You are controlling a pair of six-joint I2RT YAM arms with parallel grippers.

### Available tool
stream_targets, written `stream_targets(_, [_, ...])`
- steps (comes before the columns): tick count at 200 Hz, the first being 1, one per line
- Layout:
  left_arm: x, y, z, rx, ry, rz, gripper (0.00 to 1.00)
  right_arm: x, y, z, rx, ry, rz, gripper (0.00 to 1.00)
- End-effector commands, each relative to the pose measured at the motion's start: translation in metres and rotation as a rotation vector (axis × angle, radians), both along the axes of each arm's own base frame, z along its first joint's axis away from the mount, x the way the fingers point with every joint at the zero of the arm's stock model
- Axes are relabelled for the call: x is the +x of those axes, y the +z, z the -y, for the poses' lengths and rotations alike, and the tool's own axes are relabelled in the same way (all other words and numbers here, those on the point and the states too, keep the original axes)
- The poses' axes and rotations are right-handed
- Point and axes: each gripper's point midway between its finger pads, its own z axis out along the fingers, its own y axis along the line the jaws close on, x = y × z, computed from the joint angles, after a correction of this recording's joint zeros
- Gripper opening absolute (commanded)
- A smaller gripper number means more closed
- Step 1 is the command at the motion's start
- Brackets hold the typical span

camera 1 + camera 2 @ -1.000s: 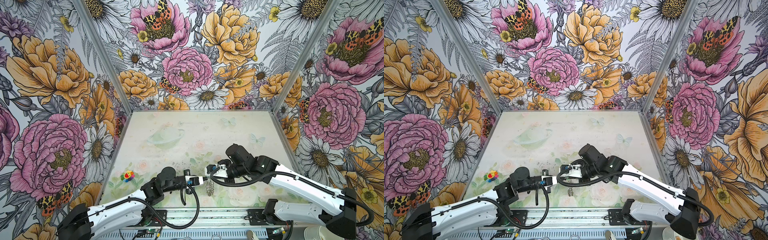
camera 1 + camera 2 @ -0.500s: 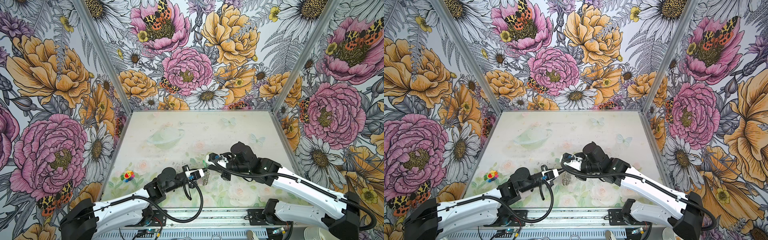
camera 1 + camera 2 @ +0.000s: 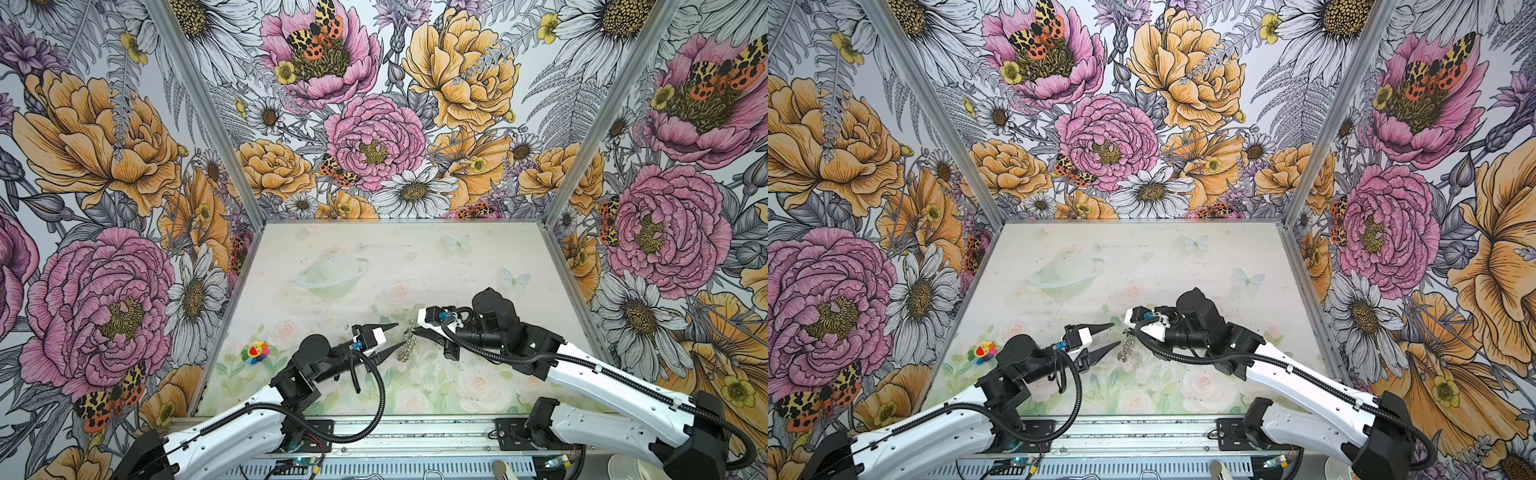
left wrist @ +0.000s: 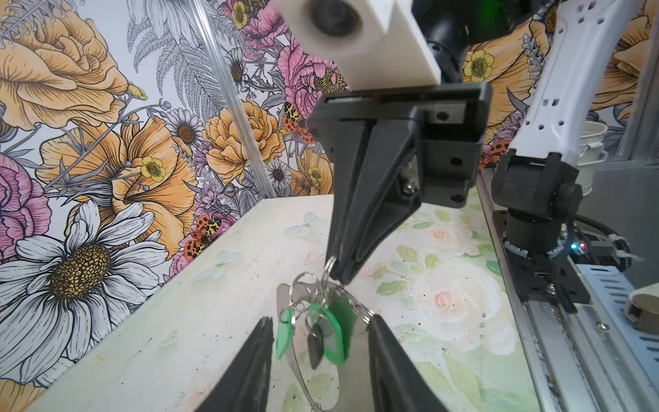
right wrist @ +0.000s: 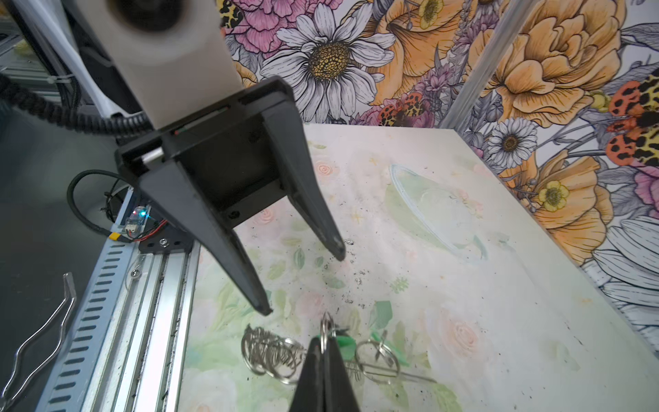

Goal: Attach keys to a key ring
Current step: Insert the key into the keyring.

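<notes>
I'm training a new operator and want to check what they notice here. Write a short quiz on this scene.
1. Fill in: the tags on the keys are ___ in colour.
2. True or false: the left claw is shut.
3. What does the right claw grip? A) the key ring, by one of its wire rings; B) a tag; C) nothing.

Key: 1 green; 2 false, its jaws stand apart; 3 A.
</notes>
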Motion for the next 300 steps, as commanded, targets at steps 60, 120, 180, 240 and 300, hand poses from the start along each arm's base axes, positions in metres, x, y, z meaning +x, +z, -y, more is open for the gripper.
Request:
stream_targets(60, [-0.022,-0.010,0.016,0.008,-0.196,-0.135,0.35,-0.020,0.017,-0.008,0.085,0.154,0.069,0.00])
stream_targets(120, [-0.019,-0.006,0.015,-0.013,-0.184,-0.138,0.30,-0.024,0.010,-0.010,0.083,0.187,0.065,0.00])
stream_targets(180, [-0.018,-0.005,0.015,-0.019,-0.188,-0.144,0.15,-0.023,0.010,-0.013,0.115,0.185,0.062,0.00])
stream_targets(240, [-0.011,-0.009,0.015,0.006,-0.137,-0.137,0.00,-0.010,0.002,-0.014,0.096,0.115,0.040,0.00])
stream_targets(300, [0.001,-0.038,0.021,0.228,-0.040,-0.111,0.00,-0.002,-0.011,0.008,-0.096,0.031,0.046,0.20])
